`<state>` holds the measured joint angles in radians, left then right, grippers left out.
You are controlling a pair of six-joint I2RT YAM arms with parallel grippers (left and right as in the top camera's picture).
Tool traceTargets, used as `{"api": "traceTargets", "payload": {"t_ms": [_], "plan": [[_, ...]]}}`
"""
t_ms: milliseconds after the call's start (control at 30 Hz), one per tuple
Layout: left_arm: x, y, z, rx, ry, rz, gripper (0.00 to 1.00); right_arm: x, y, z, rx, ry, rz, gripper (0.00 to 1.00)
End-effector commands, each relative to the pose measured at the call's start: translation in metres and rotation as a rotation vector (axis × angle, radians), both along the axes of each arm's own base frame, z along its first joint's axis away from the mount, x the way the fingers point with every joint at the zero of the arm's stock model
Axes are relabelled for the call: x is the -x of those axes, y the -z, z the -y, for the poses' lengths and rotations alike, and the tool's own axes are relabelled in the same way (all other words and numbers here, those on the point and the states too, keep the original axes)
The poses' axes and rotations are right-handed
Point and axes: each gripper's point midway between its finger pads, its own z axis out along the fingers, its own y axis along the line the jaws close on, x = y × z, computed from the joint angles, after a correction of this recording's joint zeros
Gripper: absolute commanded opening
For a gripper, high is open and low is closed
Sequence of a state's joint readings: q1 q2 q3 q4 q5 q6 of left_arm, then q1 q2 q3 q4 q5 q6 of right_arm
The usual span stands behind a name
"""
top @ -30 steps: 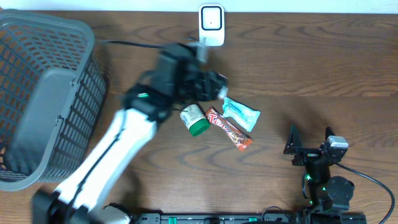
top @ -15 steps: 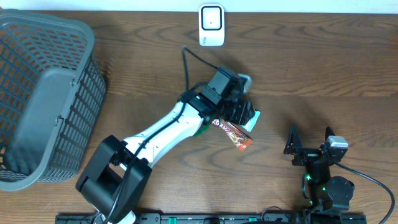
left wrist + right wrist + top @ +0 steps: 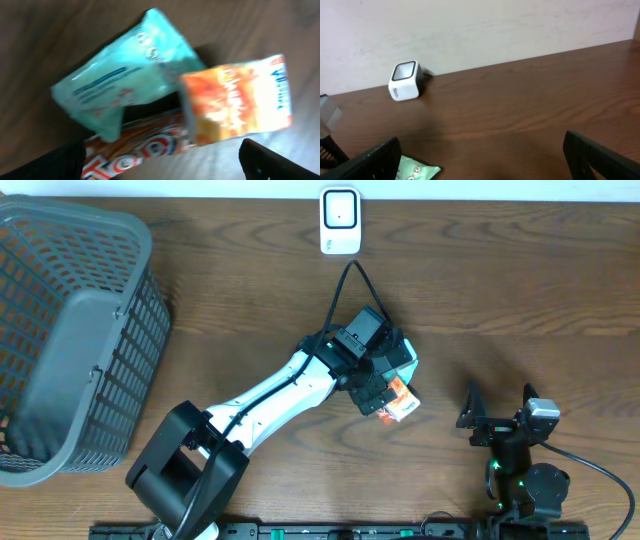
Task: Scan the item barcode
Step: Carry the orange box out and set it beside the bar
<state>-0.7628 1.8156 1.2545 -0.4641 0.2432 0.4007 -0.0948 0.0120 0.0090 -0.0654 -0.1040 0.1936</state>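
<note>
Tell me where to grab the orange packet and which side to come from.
Take the orange packet from above, pinching across its two long edges near the blue-printed end. It looks flat and thin, so a side approach has little to catch. Its other end overlaps the red candy bar and sits close to the teal packet, so the printed end is probably clearest.

white letters "top", with more cut off, can be read on the red-orange candy bar (image 3: pixel 145 150), which lies just under the left claw (image 3: pixel 162 162). up and to the right of the claw, the orange pack (image 3: pixel 235 102) has blue print along its far edge that seems to start with a "v", too blurred to read. up and to the left of the claw, the teal pouch (image 3: pixel 125 80) shows a blue line of print and small red marks, none legible
</note>
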Motion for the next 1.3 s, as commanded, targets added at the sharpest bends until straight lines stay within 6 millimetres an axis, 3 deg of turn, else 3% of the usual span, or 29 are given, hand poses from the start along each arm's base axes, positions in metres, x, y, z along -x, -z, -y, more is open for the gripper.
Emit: {"api": "traceTargets", "payload": {"t_ms": [0,333,667,833,933,1000,1100,1200,1267], "plan": [[-0.016,-0.022,-0.009,-0.018,-0.050,0.101,0.98,0.000,0.001,-0.002,0.011,-0.006,0.000,0.99],[-0.013,-0.083,-0.012,0.151,-0.261,0.084,0.98,0.000,0.001,-0.002,0.011,-0.007,0.000,0.99],[-0.006,-0.092,-0.014,0.199,-0.359,0.015,0.98,0.000,0.001,-0.003,-0.060,-0.011,0.000,0.99],[-0.004,-0.108,-0.018,0.225,-0.361,0.036,0.98,0.005,-0.025,-0.037,-0.208,-0.210,0.065,0.99],[-0.009,-0.129,-0.036,0.232,-0.408,0.102,0.98,0.009,-0.034,-0.037,-0.439,-0.191,0.010,0.99],[-0.016,-0.145,-0.055,0.223,-0.470,0.174,0.98,0.015,-0.027,-0.027,-0.614,-0.092,-0.090,0.99],[-0.027,-0.172,-0.087,0.211,-0.569,0.294,0.98,0.029,-0.026,-0.019,-0.695,0.013,-0.204,0.99],[-0.031,-0.196,-0.110,0.222,-0.640,0.378,0.98,0.039,-0.061,-0.030,-0.696,-0.051,-0.211,0.99],[-0.032,-0.207,-0.122,0.232,-0.669,0.408,0.98,0.045,-0.098,-0.050,-0.689,-0.193,-0.171,0.99]]}}
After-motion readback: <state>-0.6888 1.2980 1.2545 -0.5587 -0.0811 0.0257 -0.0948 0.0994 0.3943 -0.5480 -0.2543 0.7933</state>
